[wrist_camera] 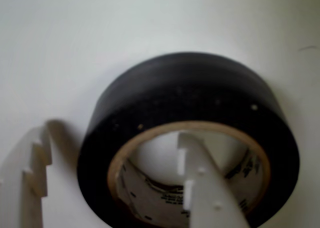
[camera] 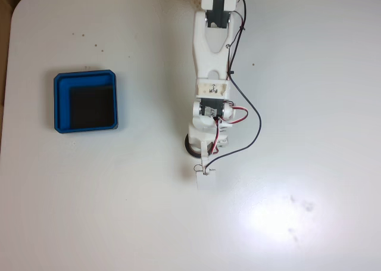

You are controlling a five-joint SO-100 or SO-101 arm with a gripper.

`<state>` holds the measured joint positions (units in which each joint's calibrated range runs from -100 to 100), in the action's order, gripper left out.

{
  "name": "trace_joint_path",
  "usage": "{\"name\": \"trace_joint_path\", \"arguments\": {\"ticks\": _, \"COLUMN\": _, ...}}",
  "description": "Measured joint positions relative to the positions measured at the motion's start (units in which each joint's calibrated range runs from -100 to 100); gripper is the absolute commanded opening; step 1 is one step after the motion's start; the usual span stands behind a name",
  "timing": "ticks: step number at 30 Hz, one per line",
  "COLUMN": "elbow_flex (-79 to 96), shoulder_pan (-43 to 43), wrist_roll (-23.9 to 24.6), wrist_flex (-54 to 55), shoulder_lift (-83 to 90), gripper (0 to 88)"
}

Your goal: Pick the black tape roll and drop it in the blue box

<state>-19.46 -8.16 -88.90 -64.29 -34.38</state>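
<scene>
Fixed view: arm reached down over white table (camera: 309,56); black tape roll (camera: 190,146) glimpsed as dark arc under gripper (camera: 205,164), well apart from blue box (camera: 85,101) to left.

Wrist view: black tape roll (wrist_camera: 185,107) seen lying flat; one finger (wrist_camera: 202,188) set inside open centre, other finger (wrist_camera: 30,183) outside left wall. Jaws held apart, straddling roll wall, not yet clamped. Closing judged next.

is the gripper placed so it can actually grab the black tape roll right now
Probably yes. In the wrist view one finger sits inside the open centre of the black tape roll and the other finger stands outside its wall, so the gripper straddles the band with nothing between. The jaws look open.
</scene>
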Motion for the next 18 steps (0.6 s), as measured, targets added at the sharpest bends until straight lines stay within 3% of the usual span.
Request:
{"name": "trace_joint_path", "arguments": {"ticks": 7, "elbow_flex": 0.00, "shoulder_pan": 0.10, "wrist_roll": 0.08, "wrist_flex": 0.00, "shoulder_lift": 0.00, "gripper": 5.6}}
{"name": "trace_joint_path", "arguments": {"ticks": 18, "elbow_flex": 0.00, "shoulder_pan": 0.10, "wrist_roll": 0.08, "wrist_flex": 0.00, "shoulder_lift": 0.00, "gripper": 4.8}}
